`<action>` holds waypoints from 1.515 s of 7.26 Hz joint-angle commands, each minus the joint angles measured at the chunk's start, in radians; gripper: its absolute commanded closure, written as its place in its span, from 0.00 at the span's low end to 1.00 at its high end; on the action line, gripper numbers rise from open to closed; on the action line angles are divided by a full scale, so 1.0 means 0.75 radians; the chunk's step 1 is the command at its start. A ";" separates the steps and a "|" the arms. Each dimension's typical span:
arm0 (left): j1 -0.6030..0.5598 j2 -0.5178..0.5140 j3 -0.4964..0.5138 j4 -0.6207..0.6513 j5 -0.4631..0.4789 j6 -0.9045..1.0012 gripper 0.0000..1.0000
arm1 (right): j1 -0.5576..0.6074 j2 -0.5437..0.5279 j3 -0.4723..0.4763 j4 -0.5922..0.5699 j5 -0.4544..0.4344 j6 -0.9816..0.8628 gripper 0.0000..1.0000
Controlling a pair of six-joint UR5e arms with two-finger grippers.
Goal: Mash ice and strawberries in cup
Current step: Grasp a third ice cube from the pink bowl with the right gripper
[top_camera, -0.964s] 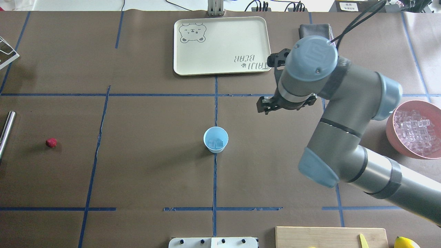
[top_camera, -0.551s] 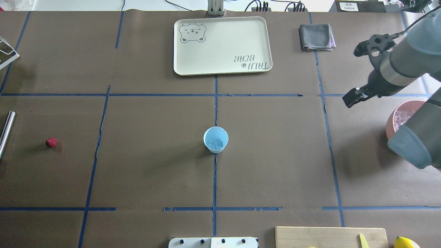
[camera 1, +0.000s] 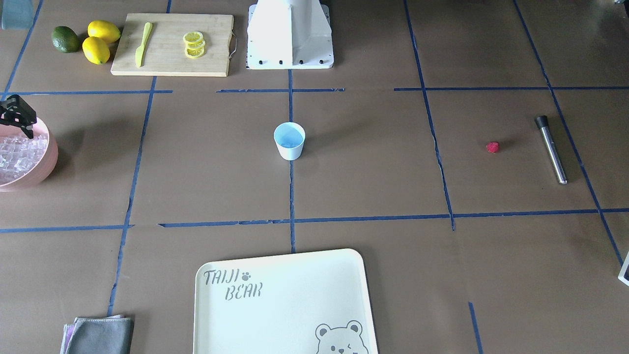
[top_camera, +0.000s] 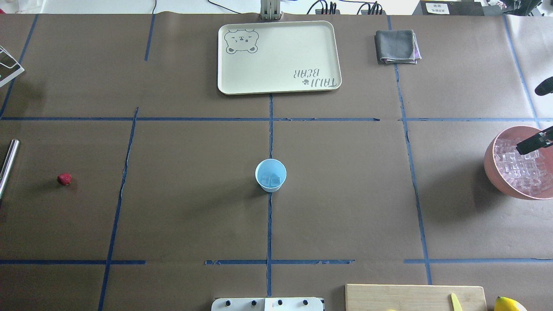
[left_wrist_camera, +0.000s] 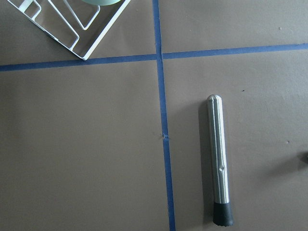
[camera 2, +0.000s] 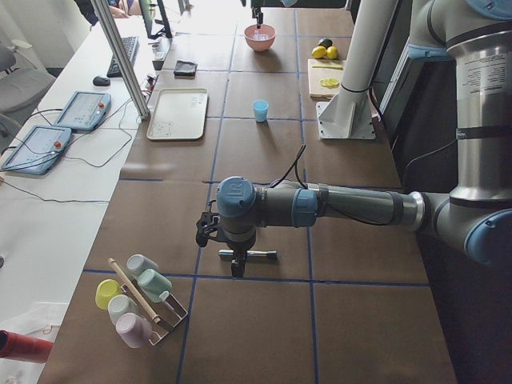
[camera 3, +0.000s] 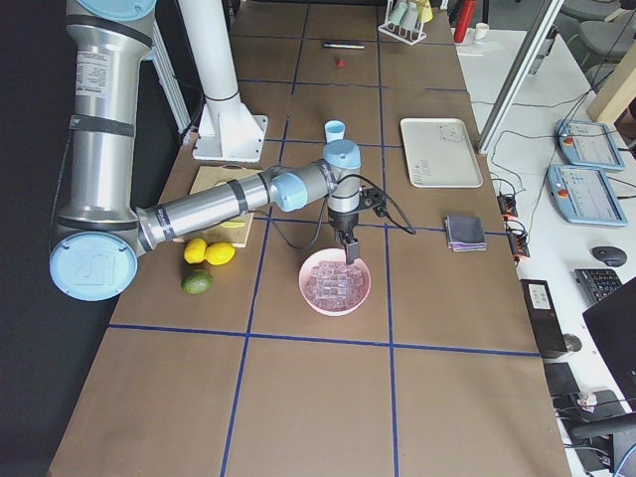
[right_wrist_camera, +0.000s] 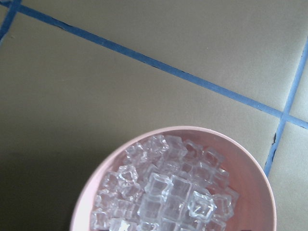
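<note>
Many cubes of ice (right_wrist_camera: 168, 192) lie heaped in the pink bowl (top_camera: 490, 170) directly under your right gripper (top_camera: 531, 145). It hangs just above the pile, near the bowl's rim, and its fingers are spread wide. For this pick, aim at one cube on top of the heap, come straight down and close gently; such glassy cubes will likely slip. The cup (camera 1: 290, 150) stands well apart at the table's centre, with a couple of cubes inside. Farthest off, the strawberry (top_camera: 64, 179) lies on the table beside a metal rod (left_wrist_camera: 219, 163). Your left gripper (camera 2: 237, 268) hangs over that rod, its fingers likewise spread wide.
</note>
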 commanded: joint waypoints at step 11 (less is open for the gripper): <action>0.000 0.000 -0.007 -0.001 0.000 0.000 0.00 | -0.053 0.013 -0.242 0.184 -0.047 0.092 0.39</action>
